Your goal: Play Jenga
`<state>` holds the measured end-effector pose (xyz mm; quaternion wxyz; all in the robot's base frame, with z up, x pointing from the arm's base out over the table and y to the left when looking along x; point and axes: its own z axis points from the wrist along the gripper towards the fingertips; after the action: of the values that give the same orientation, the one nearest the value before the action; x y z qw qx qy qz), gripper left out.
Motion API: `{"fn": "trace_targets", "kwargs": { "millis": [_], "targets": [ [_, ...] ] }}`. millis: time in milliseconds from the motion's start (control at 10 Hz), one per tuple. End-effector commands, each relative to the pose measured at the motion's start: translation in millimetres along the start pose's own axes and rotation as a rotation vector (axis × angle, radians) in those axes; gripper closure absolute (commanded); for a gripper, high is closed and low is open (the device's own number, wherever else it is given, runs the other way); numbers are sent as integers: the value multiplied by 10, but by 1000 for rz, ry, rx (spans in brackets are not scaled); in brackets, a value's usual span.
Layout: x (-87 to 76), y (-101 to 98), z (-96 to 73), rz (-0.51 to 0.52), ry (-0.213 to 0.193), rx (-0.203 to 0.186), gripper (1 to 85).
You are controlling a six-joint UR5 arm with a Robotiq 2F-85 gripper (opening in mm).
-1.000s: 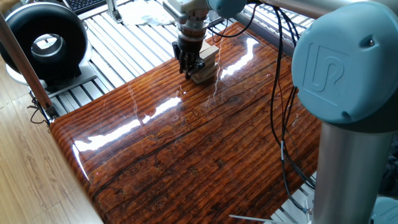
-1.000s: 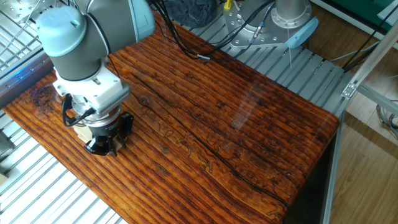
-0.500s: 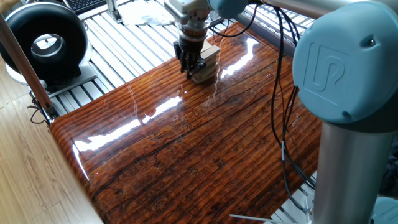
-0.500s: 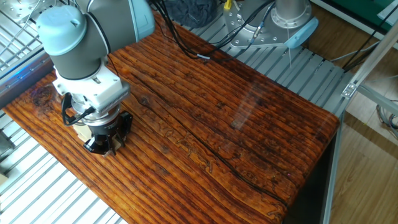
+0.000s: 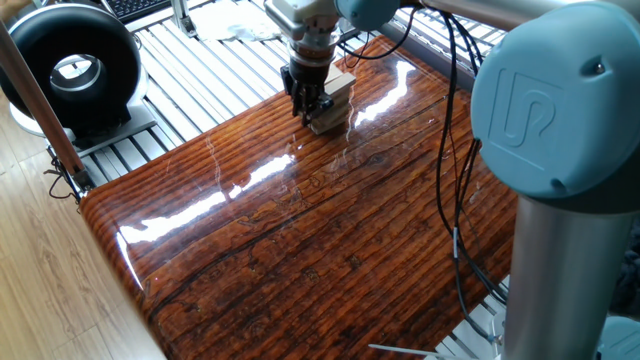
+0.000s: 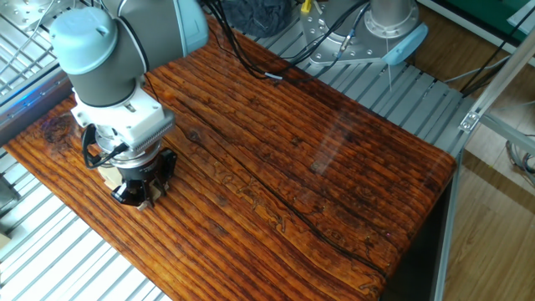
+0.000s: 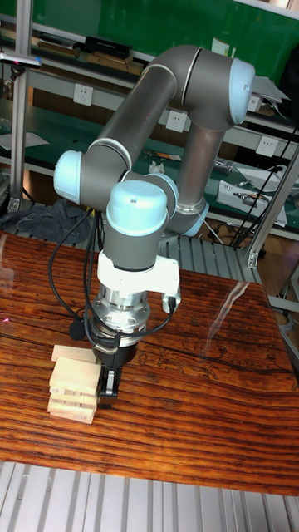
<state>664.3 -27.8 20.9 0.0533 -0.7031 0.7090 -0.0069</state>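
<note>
The Jenga tower (image 7: 73, 384) of pale wooden blocks in crosswise layers stands near one edge of the table, its top block sitting slightly askew. It also shows as the tower (image 5: 333, 98) behind the wrist, while only a sliver of the tower (image 6: 106, 176) peeks out from under the arm. My gripper (image 7: 109, 384) points straight down against the tower's side, at the height of its middle layers. Its fingers (image 7: 111, 371) taper together and look shut, with no block visible between them. The same gripper (image 5: 304, 104) (image 6: 138, 196) hovers low over the tabletop in the other views.
The dark striped glossy tabletop (image 5: 300, 240) stretches away from the tower. A black round device (image 5: 72, 68) sits on the slatted metal frame beyond one table edge. Cables (image 6: 251, 58) trail across the table's far corner, and my own base (image 6: 380, 33) stands past it.
The gripper has crept a little closer in against the tower's side. The tower itself looks unmoved.
</note>
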Motion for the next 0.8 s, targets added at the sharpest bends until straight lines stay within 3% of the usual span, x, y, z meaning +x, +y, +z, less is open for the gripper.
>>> {"fn": "trace_targets", "kwargs": {
  "millis": [0,700],
  "targets": [
    [4,-20,-7,8,-2,6,710],
    [-20,-18,-23,13,-6,3,667]
  ]
}}
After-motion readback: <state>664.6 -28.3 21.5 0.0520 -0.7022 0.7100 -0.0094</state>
